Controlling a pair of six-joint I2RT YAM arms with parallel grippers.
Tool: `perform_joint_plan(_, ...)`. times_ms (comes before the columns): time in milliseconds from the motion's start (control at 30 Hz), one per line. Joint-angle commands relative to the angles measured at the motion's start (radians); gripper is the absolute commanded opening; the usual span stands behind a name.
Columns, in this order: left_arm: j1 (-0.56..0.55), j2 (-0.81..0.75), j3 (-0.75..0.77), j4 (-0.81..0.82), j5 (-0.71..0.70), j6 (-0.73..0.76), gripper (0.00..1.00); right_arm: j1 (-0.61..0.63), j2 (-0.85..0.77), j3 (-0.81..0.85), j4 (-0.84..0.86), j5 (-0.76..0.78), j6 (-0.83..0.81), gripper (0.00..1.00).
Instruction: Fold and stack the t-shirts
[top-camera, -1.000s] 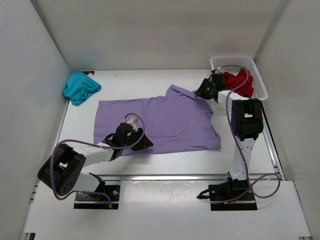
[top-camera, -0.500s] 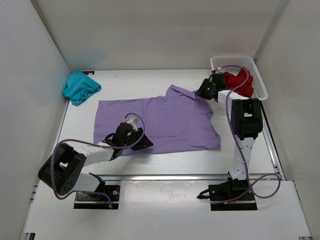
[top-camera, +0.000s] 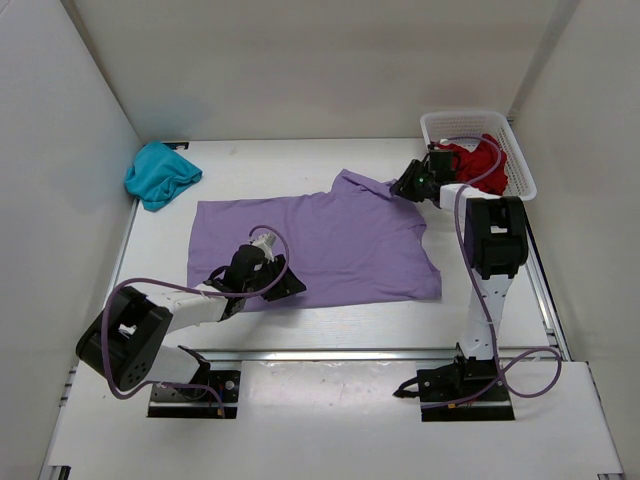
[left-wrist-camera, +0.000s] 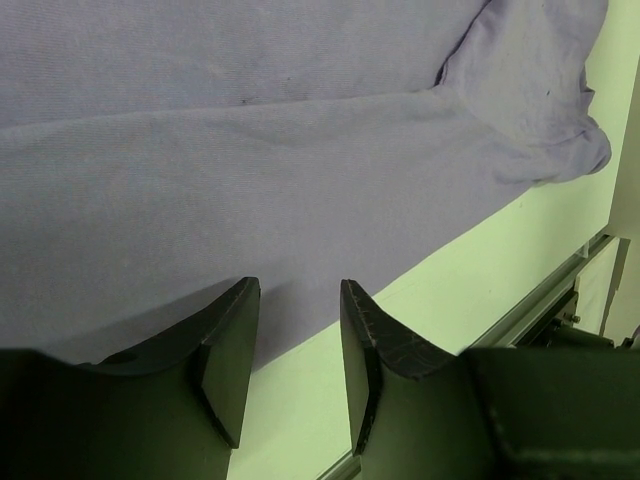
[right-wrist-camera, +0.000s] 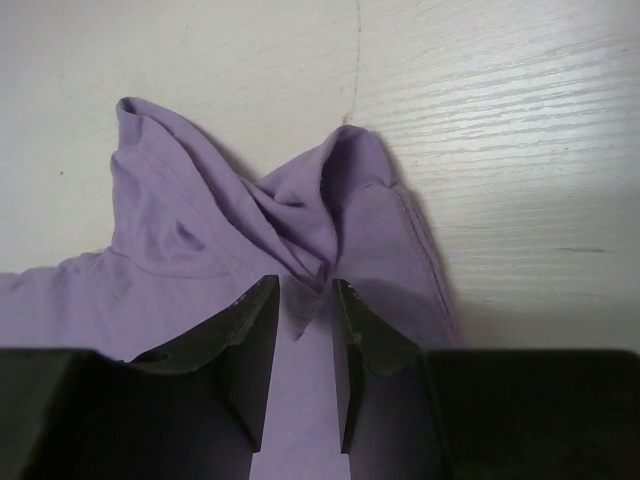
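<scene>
Spread shirt (top-camera: 320, 240) at centre, bunched shirt (top-camera: 158, 174) far left, third shirt (top-camera: 472, 160) in basket (top-camera: 521, 166) far right

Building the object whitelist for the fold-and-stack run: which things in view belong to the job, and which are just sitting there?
Job:
- lavender shirt, spread flat mid-table
- teal shirt, crumpled in the far left corner
- red shirt, bunched in the white mesh basket

Just there:
- white mesh basket, only holding the red shirt
- table

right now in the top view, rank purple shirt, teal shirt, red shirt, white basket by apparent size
purple shirt
white basket
teal shirt
red shirt, though it is partly hidden, so last two unsure
</scene>
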Motion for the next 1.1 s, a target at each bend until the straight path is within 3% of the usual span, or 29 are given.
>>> perform_joint_plan(0,0.006,-0.016,0.012,0.021,0.003,0.010,0.49,-0.017,0.006,-0.014,0.073,-0.050,0.046,0.24)
perform_joint_plan(233,0.008,-0.014,0.009,0.020,0.005,0.001,0.49,-0.014,0.015,-0.003,0.075,-0.065,0.046,0.21)
perform_joint_plan(400,0.018,-0.010,0.018,0.012,-0.012,0.009,0.49,-0.010,0.000,-0.016,0.092,-0.064,0.053,0.06)
perform_joint_plan(533,0.040,-0.025,0.067,-0.023,-0.025,0.024,0.49,0.000,-0.037,-0.043,0.122,-0.036,0.037,0.01)
perform_joint_plan(633,0.099,-0.013,0.135,-0.059,-0.017,0.030,0.49,0.020,-0.069,-0.034,0.119,-0.011,0.008,0.00)
perform_joint_plan(767,0.227,0.044,0.263,-0.073,0.031,0.003,0.37,0.047,-0.107,0.001,0.054,0.028,-0.056,0.00)
perform_joint_plan(867,0.338,0.102,0.388,-0.143,-0.025,0.024,0.27,0.058,-0.141,-0.009,0.050,0.038,-0.078,0.00)
perform_joint_plan(1067,0.539,0.268,0.630,-0.273,-0.176,0.093,0.40,0.069,-0.195,-0.094,0.119,-0.010,-0.027,0.00)
